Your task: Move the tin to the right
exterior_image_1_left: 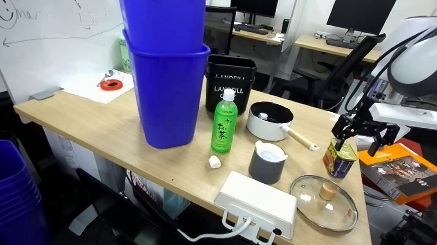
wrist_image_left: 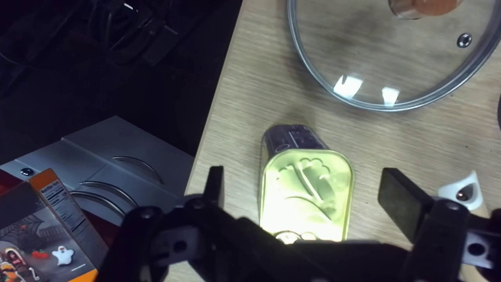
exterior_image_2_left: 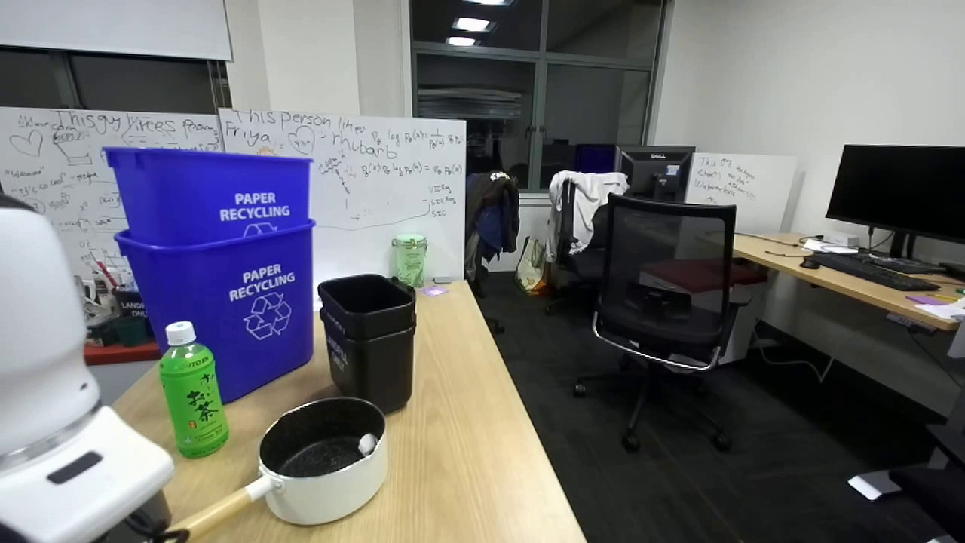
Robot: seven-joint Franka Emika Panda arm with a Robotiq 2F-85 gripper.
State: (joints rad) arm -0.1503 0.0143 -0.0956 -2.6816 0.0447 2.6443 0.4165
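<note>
The tin [exterior_image_1_left: 340,158] stands upright near the table edge in an exterior view. It is a short, boxy can with rounded corners, a shiny yellow-green top and a yellow, red and dark blue label. In the wrist view the tin's top [wrist_image_left: 307,188] lies between my fingers, its near end hidden by the gripper body. My gripper [exterior_image_1_left: 356,146] is open at the tin's top, with one finger to each side. The wrist view shows a gap between the tin and each finger of the gripper [wrist_image_left: 307,185]. The tin is out of view in an exterior view where only the arm [exterior_image_2_left: 45,362] shows.
A glass lid [exterior_image_1_left: 307,206] lies near the tin. A white saucepan [exterior_image_1_left: 265,128] points its handle [wrist_image_left: 465,192] towards it. A grey cup [exterior_image_1_left: 265,167], green bottle [exterior_image_1_left: 224,127] and white box [exterior_image_1_left: 257,197] stand farther off. An orange box [exterior_image_1_left: 406,170] sits lower, beyond the table edge.
</note>
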